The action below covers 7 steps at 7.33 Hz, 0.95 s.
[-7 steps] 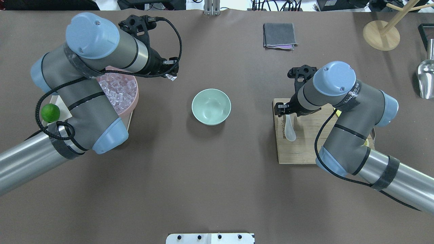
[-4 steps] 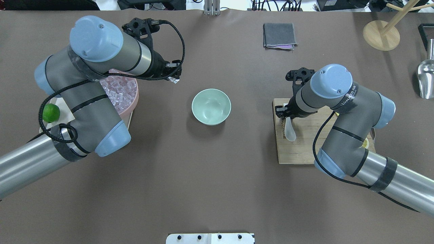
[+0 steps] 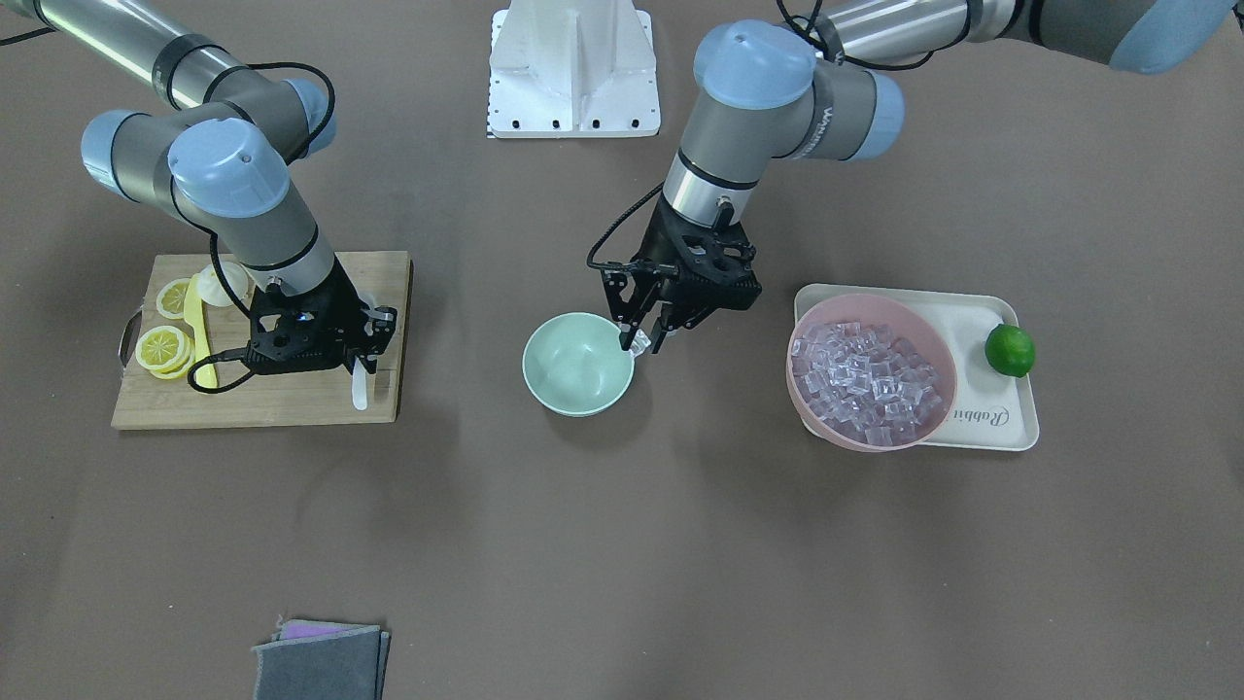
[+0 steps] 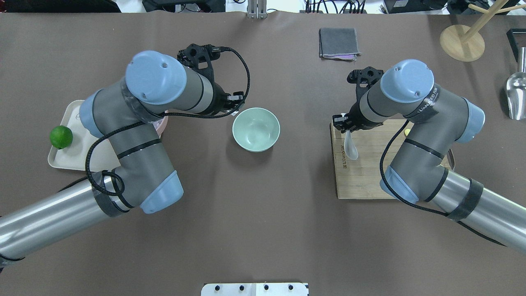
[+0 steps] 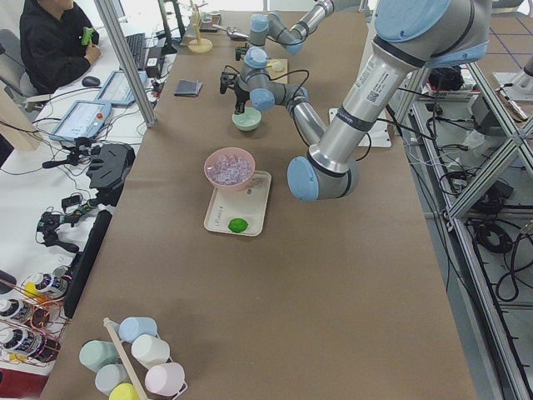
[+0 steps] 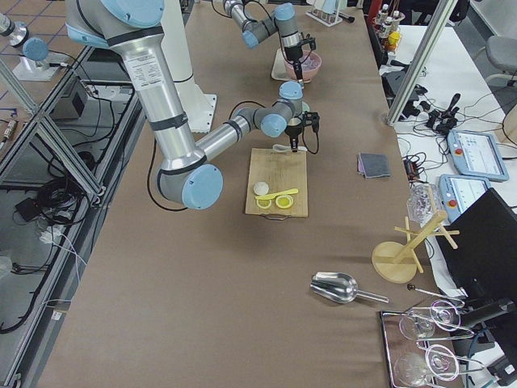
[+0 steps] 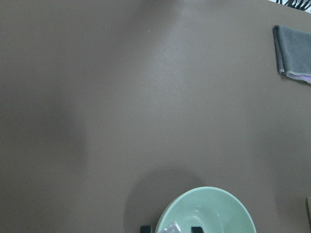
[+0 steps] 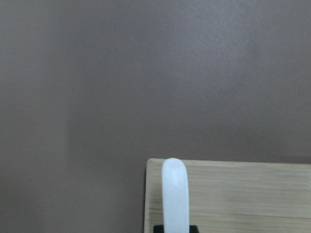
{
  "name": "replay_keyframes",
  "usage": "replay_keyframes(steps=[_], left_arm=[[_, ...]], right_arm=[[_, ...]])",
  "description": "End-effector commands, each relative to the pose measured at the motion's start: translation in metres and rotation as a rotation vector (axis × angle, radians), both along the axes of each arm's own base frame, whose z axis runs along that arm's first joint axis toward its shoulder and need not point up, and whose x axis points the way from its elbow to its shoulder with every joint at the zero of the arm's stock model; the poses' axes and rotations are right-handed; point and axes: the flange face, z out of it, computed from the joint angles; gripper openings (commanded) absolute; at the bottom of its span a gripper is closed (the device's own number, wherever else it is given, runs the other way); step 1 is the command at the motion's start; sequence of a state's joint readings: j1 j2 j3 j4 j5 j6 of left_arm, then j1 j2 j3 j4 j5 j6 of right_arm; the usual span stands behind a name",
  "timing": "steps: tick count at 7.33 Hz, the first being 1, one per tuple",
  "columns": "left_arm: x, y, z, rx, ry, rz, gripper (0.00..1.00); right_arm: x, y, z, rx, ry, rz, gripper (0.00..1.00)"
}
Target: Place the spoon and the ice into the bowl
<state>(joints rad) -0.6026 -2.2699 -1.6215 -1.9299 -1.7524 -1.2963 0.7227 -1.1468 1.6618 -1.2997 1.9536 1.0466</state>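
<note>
The mint-green bowl (image 4: 256, 129) stands mid-table, also in the front view (image 3: 577, 364) and the left wrist view (image 7: 209, 213). My left gripper (image 4: 235, 107) is shut on a clear ice cube (image 3: 639, 340), held at the bowl's rim on the pink-bowl side; the cube also shows in the left wrist view (image 7: 171, 228). My right gripper (image 4: 343, 128) is shut on one end of the white spoon (image 4: 350, 148), over the cutting board's edge nearest the bowl. The spoon also shows in the front view (image 3: 360, 389) and the right wrist view (image 8: 175, 194).
A pink bowl (image 3: 870, 384) full of ice cubes sits on a white tray (image 3: 1001, 418) with a lime (image 3: 1009, 350). The wooden cutting board (image 3: 262, 403) carries lemon slices (image 3: 163, 345) and a yellow knife (image 3: 199, 331). A grey cloth (image 4: 338, 42), wooden stand (image 4: 462, 42) and metal scoop (image 4: 516, 94) lie far back.
My left arm has carried the ice cube from beside the pink bowl across to the mint bowl's rim. My right gripper has drawn the spoon a little toward the table's far side.
</note>
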Motion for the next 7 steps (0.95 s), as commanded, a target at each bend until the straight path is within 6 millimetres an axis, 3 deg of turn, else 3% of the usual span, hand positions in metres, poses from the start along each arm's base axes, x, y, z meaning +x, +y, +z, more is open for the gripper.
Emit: replay_keyframes(steps=[1, 2, 4, 5, 6, 7], left_arm=[[0.031, 0.024, -0.005, -0.002, -0.001, -0.005, 0.00], [0.042, 0.029, 0.000, 0.003, -0.017, -0.008, 0.00], [0.049, 0.032, 0.002, 0.005, -0.025, -0.006, 0.00], [0.049, 0.032, 0.002, 0.007, -0.026, -0.009, 0.23], [0.048, 0.030, -0.003, 0.020, -0.025, -0.032, 0.81], [0.049, 0.030, -0.008, 0.033, -0.024, -0.048, 0.97]], right_arm=[[0.007, -0.016, -0.030, -0.004, -0.014, 0.028, 0.00], [0.018, -0.019, -0.045, -0.001, -0.044, 0.032, 0.00], [0.021, -0.020, -0.053, 0.000, -0.060, 0.031, 0.00], [0.021, -0.021, -0.057, 0.004, -0.065, 0.033, 0.00], [0.021, -0.022, -0.059, 0.006, -0.067, 0.033, 0.00], [0.020, -0.022, -0.062, 0.008, -0.070, 0.031, 0.00]])
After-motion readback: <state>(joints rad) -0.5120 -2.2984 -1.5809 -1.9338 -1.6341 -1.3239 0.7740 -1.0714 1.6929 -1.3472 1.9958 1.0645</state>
